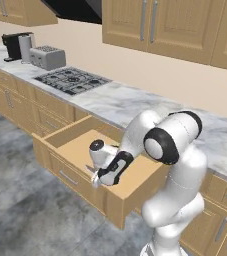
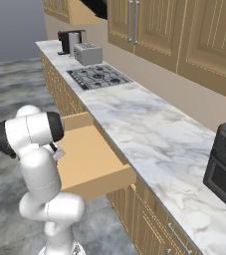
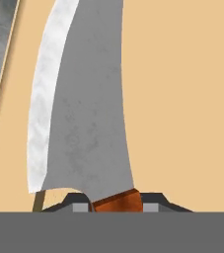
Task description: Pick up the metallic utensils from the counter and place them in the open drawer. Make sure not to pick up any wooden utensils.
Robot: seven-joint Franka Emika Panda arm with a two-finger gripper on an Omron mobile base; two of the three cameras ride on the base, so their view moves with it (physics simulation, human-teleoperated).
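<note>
The gripper (image 1: 96, 179) is seen at centre left of the left base view, lowered over the open drawer (image 1: 135, 186), whose light-wood floor is visible beneath it. In the hand view the knife (image 3: 79, 108) is held clamped between the fingertips (image 3: 79, 203) — the reddish-brown handle is pinched at the bottom centre of the frame, and the silver blade extends up to the top edge, over the drawer floor. A strip of grey floor is visible at the upper left corner of that view, beyond the drawer's front panel.

In the right base view the drawer (image 2: 92, 159) is seen pulled out at centre left, below the marble top (image 2: 149, 134). The stove (image 1: 71, 80) and a toaster (image 1: 48, 57) are set at upper left of the left base view.
</note>
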